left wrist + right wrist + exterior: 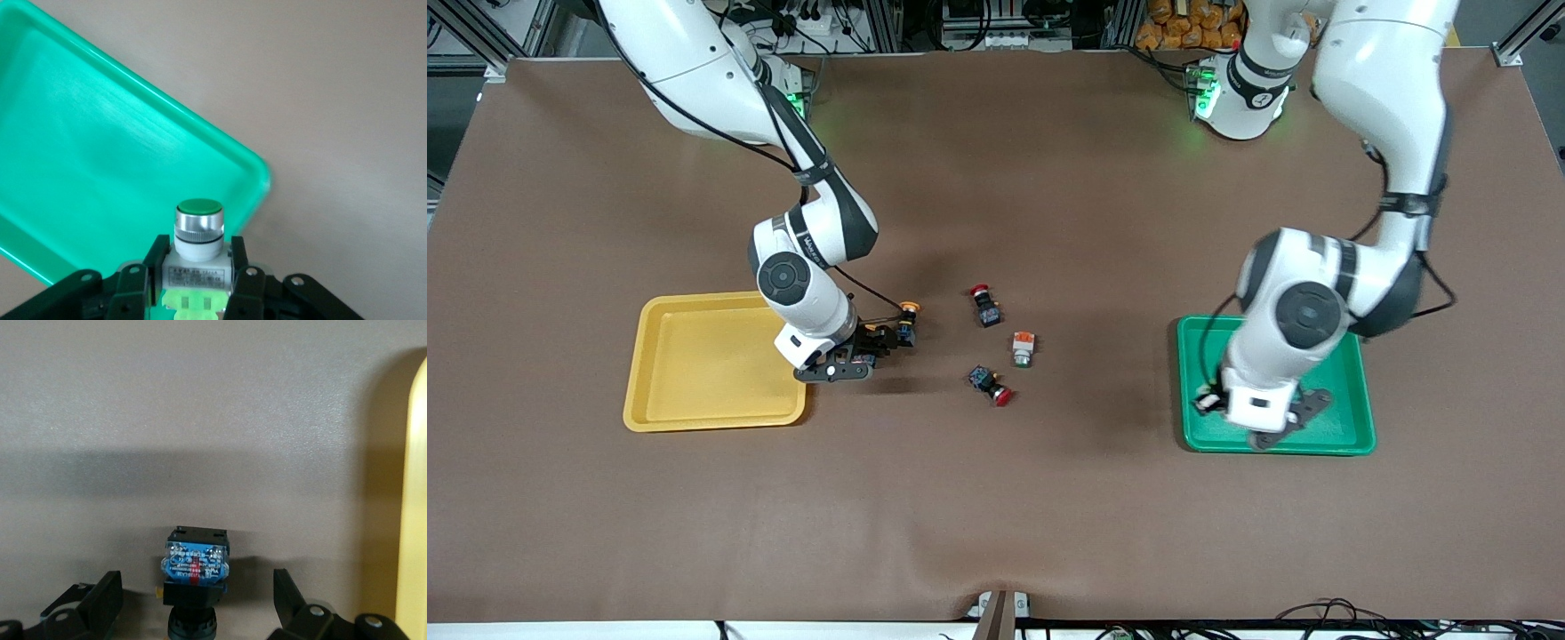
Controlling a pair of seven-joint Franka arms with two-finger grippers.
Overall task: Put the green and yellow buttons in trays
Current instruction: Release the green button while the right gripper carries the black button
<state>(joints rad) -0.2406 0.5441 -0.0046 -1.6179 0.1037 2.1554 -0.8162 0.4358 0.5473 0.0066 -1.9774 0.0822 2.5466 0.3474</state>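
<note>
Left wrist view shows your left gripper [197, 283] with its fingers [157, 263] closed on the green-capped button [198, 230], hanging over the green tray [100, 140] near its rim. Carry it a little more toward the tray's middle before you let go, so it cannot tip out over the edge.

Your right gripper [198, 600] sits low on the desk [996, 516] just beside the yellow tray [711, 364], fingers [100, 600] spread wide on either side of a yellow-capped button [195, 567] lying there. Centre it between them, then close on the black body, not the cap. The other green-capped button [1023, 348] waits between the trays; ignore both red-capped buttons [985, 306].
</note>
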